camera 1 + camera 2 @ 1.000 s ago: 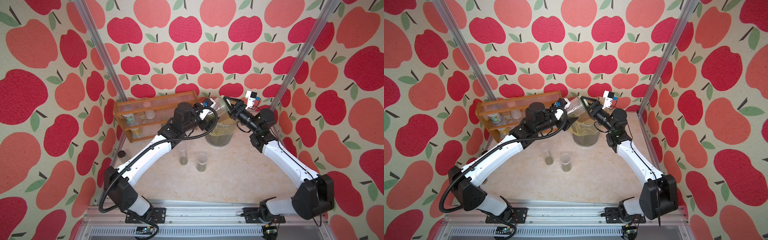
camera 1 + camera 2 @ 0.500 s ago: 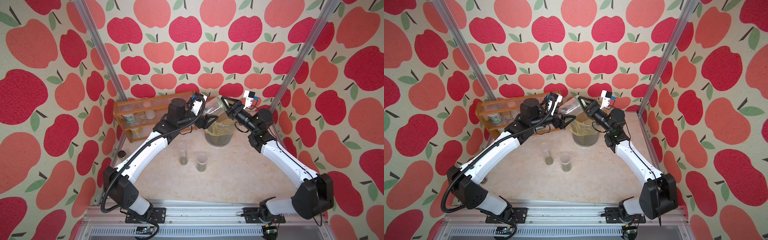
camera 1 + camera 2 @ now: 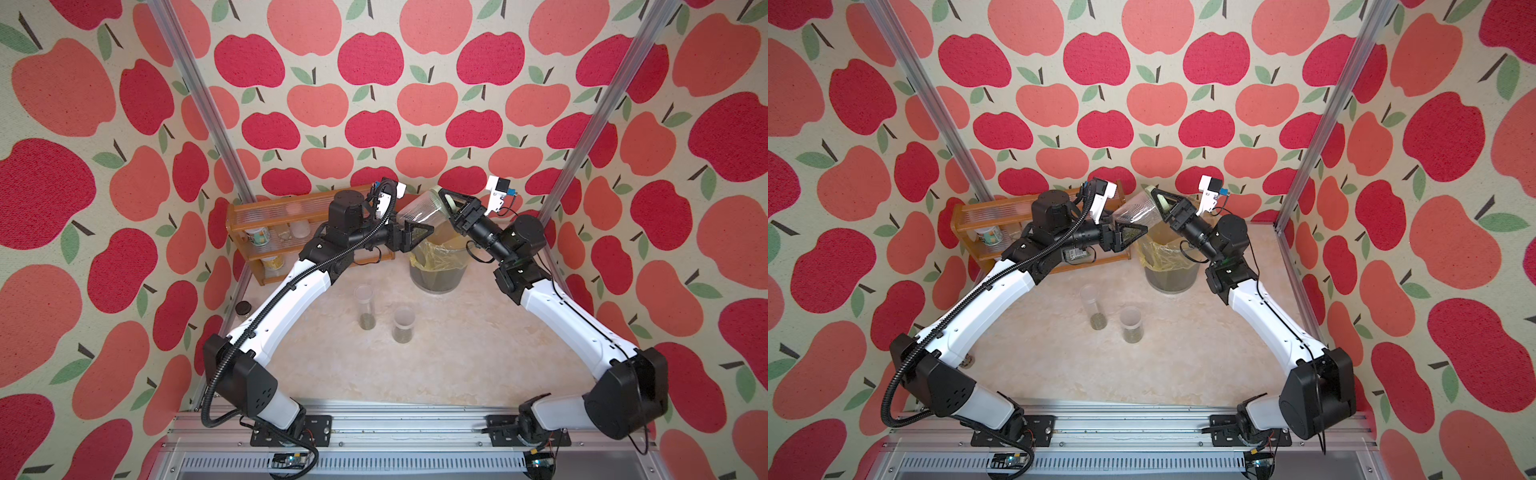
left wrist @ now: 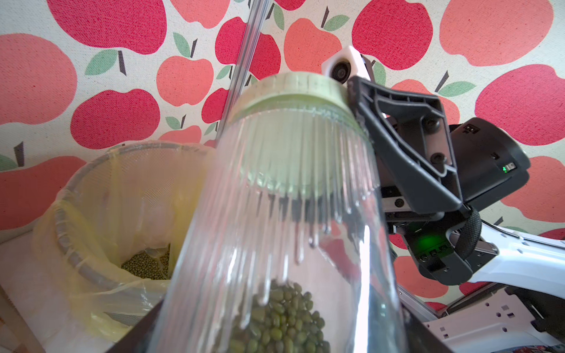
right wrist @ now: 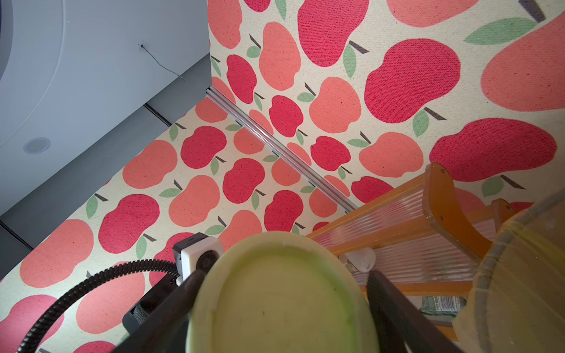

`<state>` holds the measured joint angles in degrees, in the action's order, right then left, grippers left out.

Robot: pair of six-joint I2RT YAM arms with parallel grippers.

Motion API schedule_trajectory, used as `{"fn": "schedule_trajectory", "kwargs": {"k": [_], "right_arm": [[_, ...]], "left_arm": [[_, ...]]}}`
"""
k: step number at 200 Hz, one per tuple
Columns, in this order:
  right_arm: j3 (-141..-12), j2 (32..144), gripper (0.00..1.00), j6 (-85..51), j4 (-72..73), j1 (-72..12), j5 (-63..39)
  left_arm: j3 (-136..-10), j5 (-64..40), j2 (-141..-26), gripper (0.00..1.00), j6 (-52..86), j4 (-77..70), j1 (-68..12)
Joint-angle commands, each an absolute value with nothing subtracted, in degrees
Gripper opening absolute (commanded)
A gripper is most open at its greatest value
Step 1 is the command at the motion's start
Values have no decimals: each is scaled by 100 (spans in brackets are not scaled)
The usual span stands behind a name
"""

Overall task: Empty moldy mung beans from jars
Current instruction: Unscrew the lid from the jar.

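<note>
A wide clear ribbed jar (image 3: 419, 212) (image 3: 1138, 212) with a pale green lid (image 3: 441, 198) (image 4: 293, 91) hangs tilted above the bin, lid end higher. My left gripper (image 3: 415, 235) (image 3: 1131, 235) (image 4: 275, 342) is shut on its lower body. My right gripper (image 3: 451, 203) (image 3: 1163, 199) (image 5: 281, 290) is shut on the lid (image 5: 281, 305), one dark finger (image 5: 388, 299) on each side. Mung beans (image 4: 284, 314) lie heaped at the jar's low end. Both top views show a tall narrow jar (image 3: 365, 305) (image 3: 1094, 305) and a shorter jar (image 3: 403, 324) (image 3: 1131, 324) upright on the table, beans at their bottoms.
A mesh bin (image 3: 436, 266) (image 3: 1169, 266) (image 4: 101, 195) with a yellow liner holds loose beans, under the held jar. An orange rack (image 3: 270, 232) (image 5: 428, 232) with cans stands at the back left. A small dark-lidded jar (image 3: 243, 308) sits by the left wall.
The left arm's wrist has drawn back to the left and turned. The held jar has tipped so that its base end now points down to the left. The right arm has barely moved.
</note>
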<state>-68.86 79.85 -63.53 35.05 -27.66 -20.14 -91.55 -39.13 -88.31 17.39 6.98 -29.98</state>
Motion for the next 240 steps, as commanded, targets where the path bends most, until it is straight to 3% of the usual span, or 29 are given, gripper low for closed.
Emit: {"fn": "schedule_trajectory", "kwargs": {"k": [1, 175, 240], "right_arm": [[-6950, 7707, 55, -5400, 3712, -2769, -2360], [-6732, 7497, 56, -5484, 3666, -2654, -2235], [-6732, 7072, 82, -5114, 1912, -2478, -1759]], "left_arm": [[-9735, -2339, -8745, 39, 2936, 137, -2200], [-9246, -2472, -8383, 39, 2776, -105, -2149], [-9300, -3169, -8536, 39, 2012, -259, -2201]]}}
